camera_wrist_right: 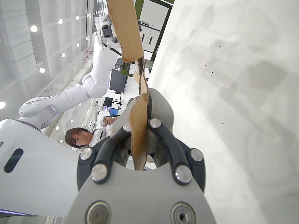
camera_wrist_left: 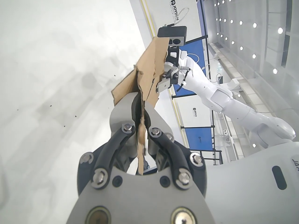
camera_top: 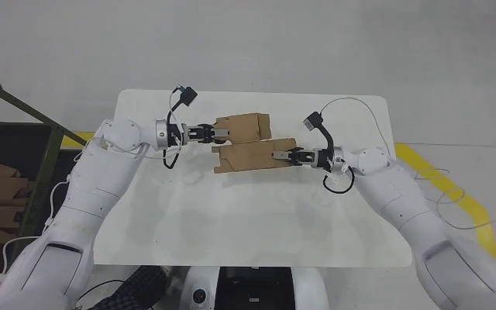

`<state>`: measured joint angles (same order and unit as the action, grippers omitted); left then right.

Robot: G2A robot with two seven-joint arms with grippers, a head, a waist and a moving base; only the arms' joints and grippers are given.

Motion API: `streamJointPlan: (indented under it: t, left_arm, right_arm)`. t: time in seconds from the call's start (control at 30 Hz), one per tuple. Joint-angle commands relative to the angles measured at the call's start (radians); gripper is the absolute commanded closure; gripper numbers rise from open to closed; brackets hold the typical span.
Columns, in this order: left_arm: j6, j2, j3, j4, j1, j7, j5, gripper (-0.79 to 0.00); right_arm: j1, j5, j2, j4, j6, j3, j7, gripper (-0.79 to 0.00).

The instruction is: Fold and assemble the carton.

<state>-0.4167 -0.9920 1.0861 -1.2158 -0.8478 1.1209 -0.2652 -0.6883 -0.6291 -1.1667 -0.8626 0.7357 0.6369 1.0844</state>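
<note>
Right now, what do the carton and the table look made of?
The carton looks like corrugated cardboard, plain matte brown; its ragged edge shows layered board. The table has a smooth white top, slightly glossy, with faint reflections and dark specks; likely laminate or painted board, cannot tell which.

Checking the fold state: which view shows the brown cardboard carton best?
The top view: the whole brown cardboard carton shows, held between the left gripper and right gripper. The wrist views show it edge-on, pinched in each gripper.

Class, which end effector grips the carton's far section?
The left end effector; the right end effector holds the carton section nearer the robot.
</note>
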Motion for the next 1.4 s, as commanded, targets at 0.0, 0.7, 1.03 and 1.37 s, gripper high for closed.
streamJointPlan:
  t: [0.0,0.7,1.03,1.37]
  left_arm:
    - [0.003,0.000,0.002,0.001,0.000,0.004,-0.008,0.000]
    - [0.024,0.010,0.039,-0.070,-0.035,0.097,-0.102,0.000]
    - [0.013,0.005,0.020,-0.066,-0.036,0.128,-0.127,0.000]
    - [0.014,0.002,0.015,-0.049,-0.029,0.195,-0.205,0.000]
  right_arm:
    - [-0.001,0.001,0.000,0.001,0.000,0.001,0.000,0.000]
    - [0.001,0.038,0.029,-0.008,0.080,0.075,-0.080,-0.585]
    - [-0.018,-0.020,0.054,-0.169,0.044,0.069,-0.044,-0.406]
    - [0.005,-0.035,0.041,-0.144,0.034,0.014,-0.033,-0.409]
